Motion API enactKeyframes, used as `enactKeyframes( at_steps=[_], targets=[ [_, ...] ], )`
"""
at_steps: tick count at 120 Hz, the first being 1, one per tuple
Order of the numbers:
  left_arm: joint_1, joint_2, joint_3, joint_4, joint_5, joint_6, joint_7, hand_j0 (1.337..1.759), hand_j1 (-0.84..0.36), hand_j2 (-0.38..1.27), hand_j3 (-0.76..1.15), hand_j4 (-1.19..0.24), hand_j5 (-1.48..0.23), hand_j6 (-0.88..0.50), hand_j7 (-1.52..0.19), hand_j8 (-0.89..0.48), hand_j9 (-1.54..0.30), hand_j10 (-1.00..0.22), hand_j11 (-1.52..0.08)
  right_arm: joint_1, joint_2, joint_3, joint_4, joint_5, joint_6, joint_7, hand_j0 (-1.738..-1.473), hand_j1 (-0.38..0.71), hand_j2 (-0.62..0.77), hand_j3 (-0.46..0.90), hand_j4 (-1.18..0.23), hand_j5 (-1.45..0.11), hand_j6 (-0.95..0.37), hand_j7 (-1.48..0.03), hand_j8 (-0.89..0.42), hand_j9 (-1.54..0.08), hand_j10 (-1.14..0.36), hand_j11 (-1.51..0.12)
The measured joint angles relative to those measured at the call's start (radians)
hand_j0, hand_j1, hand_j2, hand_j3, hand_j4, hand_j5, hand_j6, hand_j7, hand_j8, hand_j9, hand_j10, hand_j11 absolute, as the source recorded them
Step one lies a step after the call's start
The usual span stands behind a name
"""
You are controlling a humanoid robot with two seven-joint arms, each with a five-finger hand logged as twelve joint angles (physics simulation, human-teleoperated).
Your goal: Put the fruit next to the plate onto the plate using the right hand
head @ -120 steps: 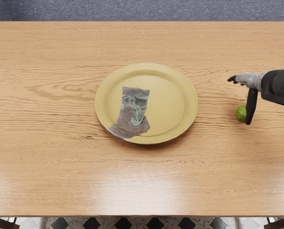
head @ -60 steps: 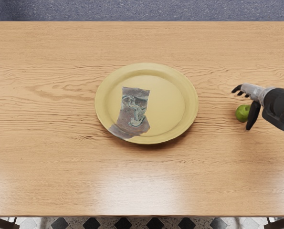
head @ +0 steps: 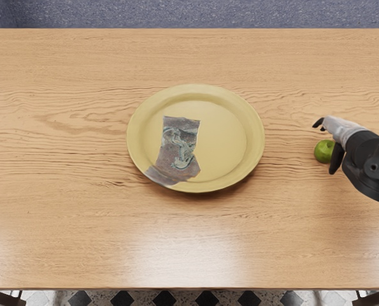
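A small green fruit lies on the wooden table, right of the yellow plate. My right hand reaches in from the right edge and sits at the fruit's right side, one dark finger above it and one hanging down beside it. The fingers are spread and not closed around the fruit. Whether they touch it I cannot tell. The fruit rests on the table, well apart from the plate's rim.
A grey patterned scrap lies on the plate's left half, overhanging its front rim. The wooden table stretches wide to the left and front. The table's far edge runs along the top of the view.
My right arm has dropped lower and pulled toward the right edge. The fingers have shortened in view and now sit closer around the fruit's right side. The fruit has not moved.
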Motion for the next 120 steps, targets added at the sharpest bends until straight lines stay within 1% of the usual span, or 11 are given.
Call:
enactKeyframes(
  at_steps=[20, 37, 64, 93, 120],
  targets=[
    [0.000, 0.000, 0.000, 0.000, 0.000, 0.000, 0.000, 1.658, 0.35, 0.00, 0.00, 0.00, 0.00, 0.00, 0.00, 0.00, 0.00, 0.00, 0.00, 0.008, 0.013, -0.020, -0.004, -0.011, -0.003, 0.000, -1.658, -0.07, -0.04, 0.00, -0.23, -0.30, -0.23, -0.30, -0.23, -0.30, -0.23, -0.30],
    [0.000, 0.000, 0.000, 0.000, 0.000, 0.000, 0.000, 1.658, 0.35, 0.00, 0.00, 0.00, 0.00, 0.00, 0.00, 0.00, 0.00, 0.00, 0.00, 0.010, 0.049, -0.043, -0.033, -0.013, -0.004, 0.000, -1.658, -0.08, -0.04, 0.00, -0.23, -0.30, -0.23, -0.30, -0.23, -0.30, -0.23, -0.30],
    [0.000, 0.000, 0.000, 0.000, 0.000, 0.000, 0.000, 1.658, 0.35, 0.00, 0.00, 0.00, 0.00, 0.00, 0.00, 0.00, 0.00, 0.00, 0.00, 0.002, 0.067, -0.056, -0.047, -0.013, -0.023, 0.000, -1.658, -0.06, -0.05, 0.00, -0.24, -0.31, -0.24, -0.31, -0.24, -0.31, -0.24, -0.31],
    [0.000, 0.000, 0.000, 0.000, 0.000, 0.001, 0.000, 1.658, 0.35, 0.00, 0.00, 0.00, 0.00, 0.00, 0.00, 0.00, 0.00, 0.00, 0.00, -0.012, 0.071, -0.065, -0.050, -0.013, -0.053, 0.000, -1.658, 0.01, -0.06, 0.00, -0.30, -0.39, -0.31, -0.39, -0.30, -0.39, -0.30, -0.39],
    [0.000, 0.000, 0.000, 0.000, 0.000, 0.000, 0.000, 1.658, 0.35, 0.00, 0.00, 0.00, 0.00, 0.00, 0.00, 0.00, 0.00, 0.00, 0.00, -0.029, 0.071, -0.065, -0.068, -0.013, -0.062, 0.000, -1.658, 0.06, -0.07, 0.00, -0.34, -0.44, -0.34, -0.44, -0.34, -0.44, -0.34, -0.44]
  ],
)
